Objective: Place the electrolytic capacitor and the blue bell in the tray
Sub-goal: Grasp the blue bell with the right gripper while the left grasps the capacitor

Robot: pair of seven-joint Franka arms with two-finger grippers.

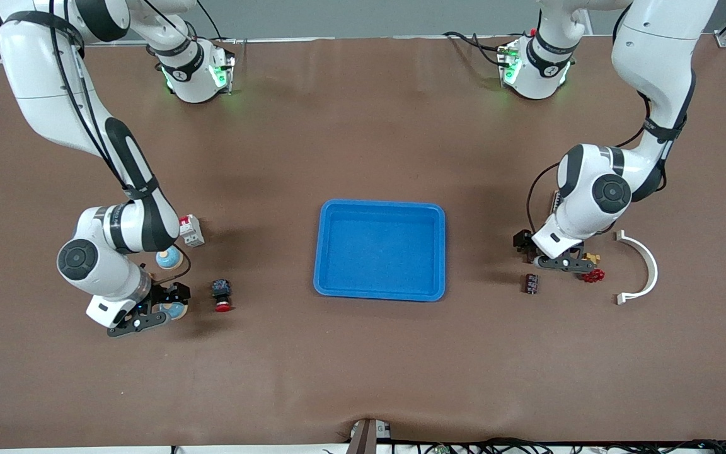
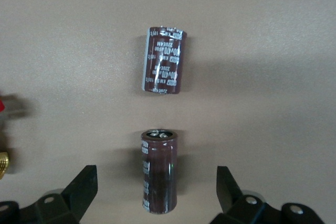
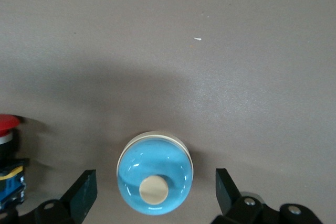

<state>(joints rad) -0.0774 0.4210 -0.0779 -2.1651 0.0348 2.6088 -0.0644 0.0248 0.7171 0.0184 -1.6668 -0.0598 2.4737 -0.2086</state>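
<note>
Both arms are caught poised over their targets, with nothing yet lifted and the tray (image 1: 443,252) lying bare at the middle of the table.

Read as a clock face in the front view with the tray at its centre, the blue bell (image 3: 155,174) is found at about eight o'clock, toward the right arm's end of the table. The right gripper (image 3: 156,192) is held directly over it. Its fingers (image 3: 84,190) are spread as wide as they go, one at each side of the bell's dome, so that a straight descent would bracket it. Nothing is gripped. A second blue bell (image 1: 168,258) stands at about nine o'clock, with a red push button (image 1: 222,295) nearby and a white switch block (image 1: 191,230) at about ten.

At three o'clock, toward the left arm's end, the left gripper (image 2: 156,192) is hung over a dark brown capacitor (image 2: 158,171). The capacitor lies on its side, and the fully parted, empty jaws are lined up across its narrow body, judged the easier way to pinch a cylinder. A second capacitor (image 2: 164,60) lies just clear of the first, well outside the jaws. A red-and-brass fitting (image 1: 593,275) and a white curved bracket (image 1: 643,265) are seen further out at three o'clock.

Both pickups are judged to be about to start.
</note>
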